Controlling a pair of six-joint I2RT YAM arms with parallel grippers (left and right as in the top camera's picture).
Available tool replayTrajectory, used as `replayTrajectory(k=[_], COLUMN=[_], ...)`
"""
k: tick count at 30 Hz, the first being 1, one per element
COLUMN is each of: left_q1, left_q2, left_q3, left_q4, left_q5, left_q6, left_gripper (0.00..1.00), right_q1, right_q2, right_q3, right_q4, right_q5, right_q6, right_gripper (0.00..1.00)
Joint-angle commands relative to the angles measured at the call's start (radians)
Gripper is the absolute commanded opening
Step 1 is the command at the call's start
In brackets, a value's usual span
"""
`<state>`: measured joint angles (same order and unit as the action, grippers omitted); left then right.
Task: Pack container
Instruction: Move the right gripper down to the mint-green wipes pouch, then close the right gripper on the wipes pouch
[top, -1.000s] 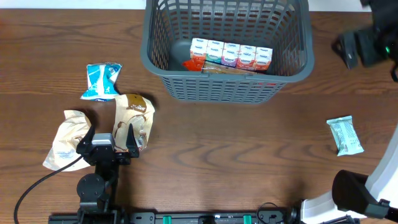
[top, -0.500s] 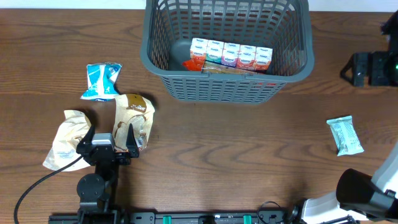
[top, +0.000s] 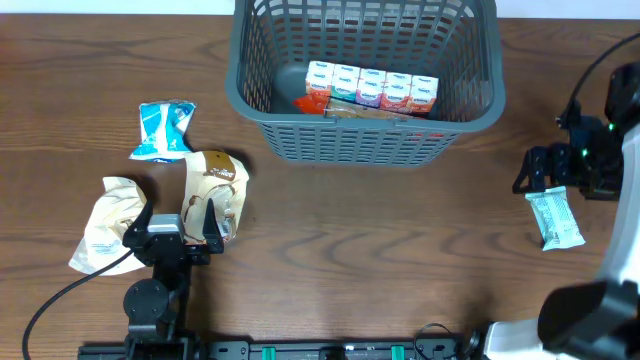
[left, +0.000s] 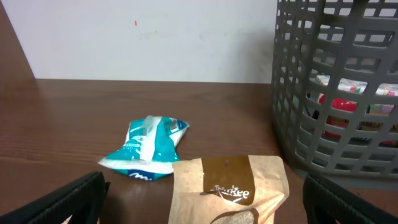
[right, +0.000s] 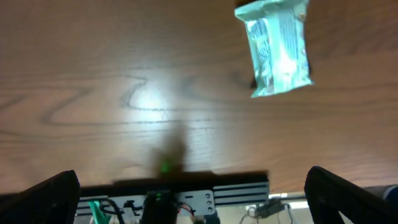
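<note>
The container (top: 340, 140) lies well left of the right gripper (top: 535, 170) (spread wide, empty, seemingly over a green packet (top: 555, 218)); left gripper (top: 172, 222) likewise spread.

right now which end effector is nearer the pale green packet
Right. The right end effector hovers by the pale green packet; the left end effector sits far off, by the brown bag.

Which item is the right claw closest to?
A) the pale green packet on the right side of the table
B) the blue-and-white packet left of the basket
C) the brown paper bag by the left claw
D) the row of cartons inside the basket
A: in the overhead view the right claw hangs at the far end of the pale green packet, and the right wrist view shows that same packet just ahead of its fingers.
</note>
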<state>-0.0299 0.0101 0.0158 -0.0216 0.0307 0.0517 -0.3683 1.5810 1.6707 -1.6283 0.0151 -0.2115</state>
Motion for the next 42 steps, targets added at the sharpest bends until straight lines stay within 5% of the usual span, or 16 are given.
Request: replayTrajectory(k=[1,8,14,24,28,42], left_q1=[0.000,0.000,0.000,0.000,0.000,0.000], left_q2=[-0.006,-0.006,-0.006,-0.006,-0.006,-0.006], left_q3=[-0.012,-0.012,-0.012,-0.012,-0.012,-0.012], left_q4=[-0.044,-0.044,-0.045,-0.044,-0.044,-0.045], left_q5=[0.032,0.032,0.032,0.032,0.032,0.032], left_q6=[-0.004,-0.004,-0.005,-0.004,-0.004,-0.005], left_gripper=[0.99,0.99,0.99,0.99,0.99,0.99], right_q1=[-0.007,-0.007,-0.019,-0.108,-0.155,-0.282], right_q2=[-0.157,-0.309,-0.257,0.011,0.091,0.126], right_q3=[-0.046,-0.218,-0.349,-0.378,-0.378,-0.437], right_q4=[0.015,0.106,0.306,0.560,0.575,0.670], right_q5=[0.007,0.016,0.071,0.054,-0.037,-0.089], right_q6=[0.035,-0.179,-0.373,-0.424,-0.422,-0.602], right_gripper=[0.99,0.99,0.98,0.99,0.91,0.95])
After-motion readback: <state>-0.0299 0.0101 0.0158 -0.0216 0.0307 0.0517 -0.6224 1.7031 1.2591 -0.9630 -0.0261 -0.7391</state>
